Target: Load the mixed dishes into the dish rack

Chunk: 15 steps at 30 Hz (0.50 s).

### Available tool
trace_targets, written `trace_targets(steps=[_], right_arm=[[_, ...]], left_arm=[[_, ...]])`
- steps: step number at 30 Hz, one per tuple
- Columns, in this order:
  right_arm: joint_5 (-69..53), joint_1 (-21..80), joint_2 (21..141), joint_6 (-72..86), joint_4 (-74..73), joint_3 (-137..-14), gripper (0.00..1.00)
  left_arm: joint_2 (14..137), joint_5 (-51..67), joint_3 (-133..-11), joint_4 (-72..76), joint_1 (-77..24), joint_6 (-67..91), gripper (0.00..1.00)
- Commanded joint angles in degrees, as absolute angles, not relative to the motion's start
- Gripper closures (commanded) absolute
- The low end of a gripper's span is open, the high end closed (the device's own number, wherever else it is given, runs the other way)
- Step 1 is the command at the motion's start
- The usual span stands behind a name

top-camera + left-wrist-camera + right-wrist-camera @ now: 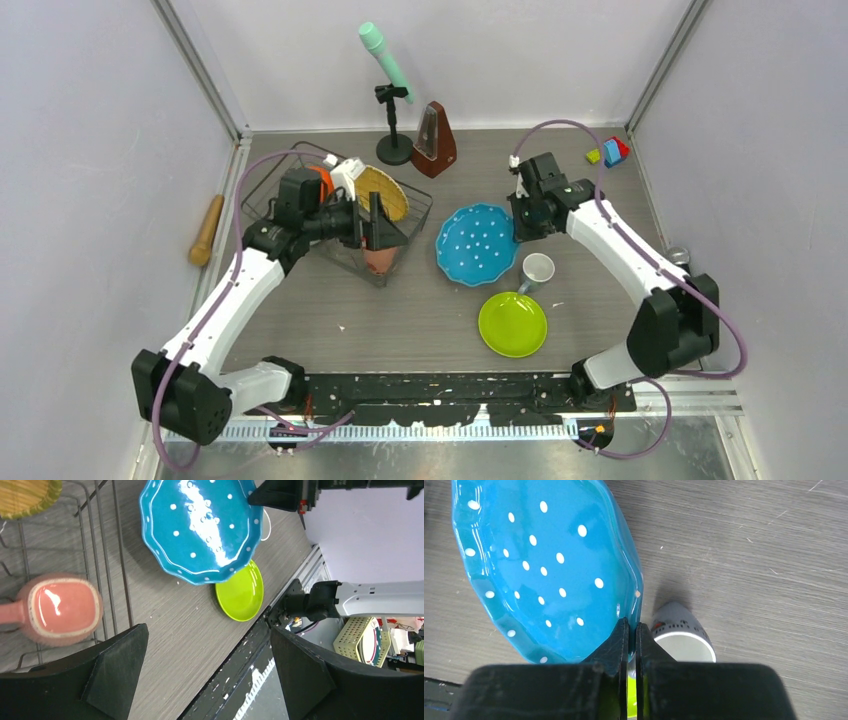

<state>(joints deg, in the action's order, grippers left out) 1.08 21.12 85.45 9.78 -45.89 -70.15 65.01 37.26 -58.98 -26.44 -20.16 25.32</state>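
Observation:
The blue white-dotted plate (477, 243) is tilted, and my right gripper (517, 228) is shut on its right rim; in the right wrist view the fingers (620, 640) pinch the plate's edge (544, 565). The small grey mug (537, 270) and the lime-green plate (512, 324) stand on the table just below it. The dish rack (262, 205) holds the yellow woven plate (385, 190), the pinkish-tan mug (380, 258), and an orange thing behind my left arm. My left gripper (385, 232) is open and empty over the rack's right corner, above the mug (60, 607).
A brown metronome (435, 140) and a black microphone stand (392, 148) are at the back centre. Coloured blocks (610, 152) lie at the back right. A wooden handle (207, 228) lies beyond the left frame. A small metal object (678, 256) is at the right edge.

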Motion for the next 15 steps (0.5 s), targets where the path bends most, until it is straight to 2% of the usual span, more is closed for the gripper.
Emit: trace_targets(steps=[1,11,15], right_arm=[[-2.68,21.42,76.28,9.06,-45.00,-76.59,1.00],[-10.66,21.58,71.15,7.63,-49.59,-87.38,1.00],[-14.15,22.57,70.94,8.53,-49.15,-88.55,1.00]], left_arm=[[67.03,37.82,-64.05,-23.48,-22.27,24.79,0.05],[75.52,30.65,-71.19,-23.38,-25.75,24.44,0.04],[77.90,31.55,-72.51,-21.40,-25.84,27.19,0.04]])
